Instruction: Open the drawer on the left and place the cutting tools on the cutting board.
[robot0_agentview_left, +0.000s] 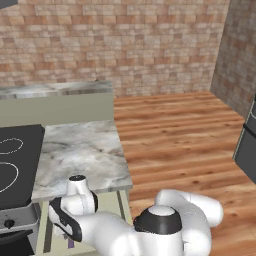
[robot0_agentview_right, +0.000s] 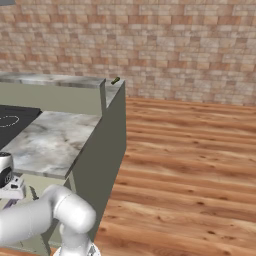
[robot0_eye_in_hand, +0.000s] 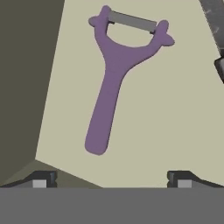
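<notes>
Purple Y-shaped peeler (robot0_eye_in_hand: 114, 74) lying flat on the pale floor of the open drawer (robot0_eye_in_hand: 175, 113), grey blade bar at its forked head toward the top of the hand view, handle running down toward the fingertips. At the upper right edge of the same view, the end of a second, dark grey tool (robot0_eye_in_hand: 216, 30), cut off by the frame, well apart from the peeler. Drawer's darker inner wall down the left of the hand view, meeting the floor at a corner near the left fingertip. Gripper (robot0_eye_in_hand: 111, 179) above the peeler's handle end, fingers (robot0_eye_in_hand: 43, 179) spread wide apart, nothing between them, not touching the peeler. In the left base view, drawer pulled out below the counter edge, a sliver of purple visible inside beside the bent white arm (robot0_agentview_left: 80, 210). Above it, grey marble countertop (robot0_agentview_left: 80, 155), with a black cooktop (robot0_agentview_left: 15, 165) to its left. Beyond, a raised marble ledge (robot0_agentview_right: 55, 80) with a small dark item (robot0_agentview_right: 115, 80) on its far corner, too small to identify. Brick wall (robot0_agentview_left: 125, 40) behind, wooden floor (robot0_agentview_left: 175, 135) to the right.
</notes>
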